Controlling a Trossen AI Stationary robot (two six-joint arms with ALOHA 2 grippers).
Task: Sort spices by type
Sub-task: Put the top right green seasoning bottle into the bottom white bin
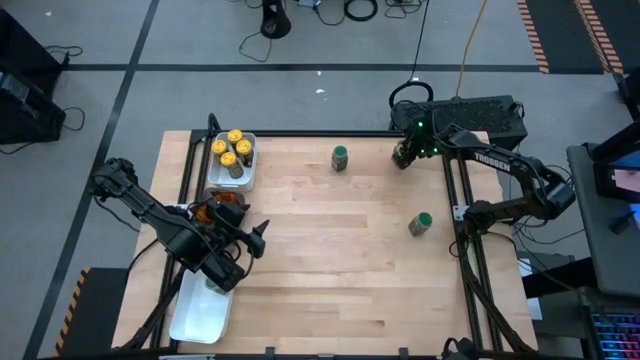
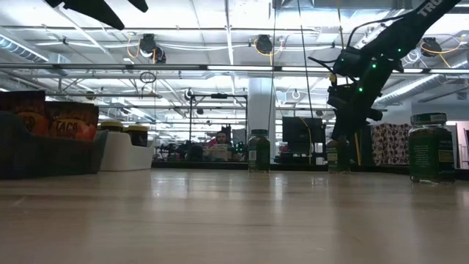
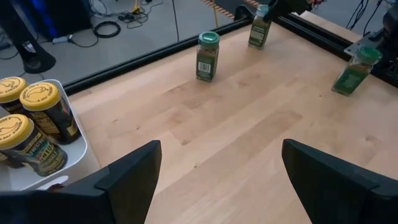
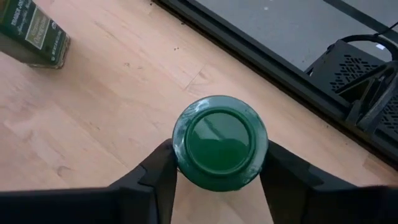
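Right wrist view shows the right gripper (image 4: 217, 171) with its two fingers (image 4: 158, 171) pressed against opposite sides of a green-lidded jar (image 4: 219, 142), pinching it as it stands upright on the bench (image 4: 93, 106) near the far right corner. A second green-lidded jar (image 4: 34, 34) stands beside it on the wood, apart from the grip.

From above, three green-lidded jars can be counted on the open bench: the gripped one (image 1: 404, 152), one at the far middle (image 1: 340, 157), and one near the right edge (image 1: 420, 223), all well apart.

The left gripper (image 1: 255, 240) hangs over the left side of the bench, its fingers (image 3: 134, 177) spread wide and holding nothing.

Four yellow-lidded jars (image 1: 232, 150) stand together in a white tray (image 1: 248, 176) at the far left. Orange-brown packets (image 1: 215, 210) sit in a dark tray (image 2: 44, 154) just nearer; their number cannot be told. Another white tray (image 1: 195, 315) lies at the near left corner.
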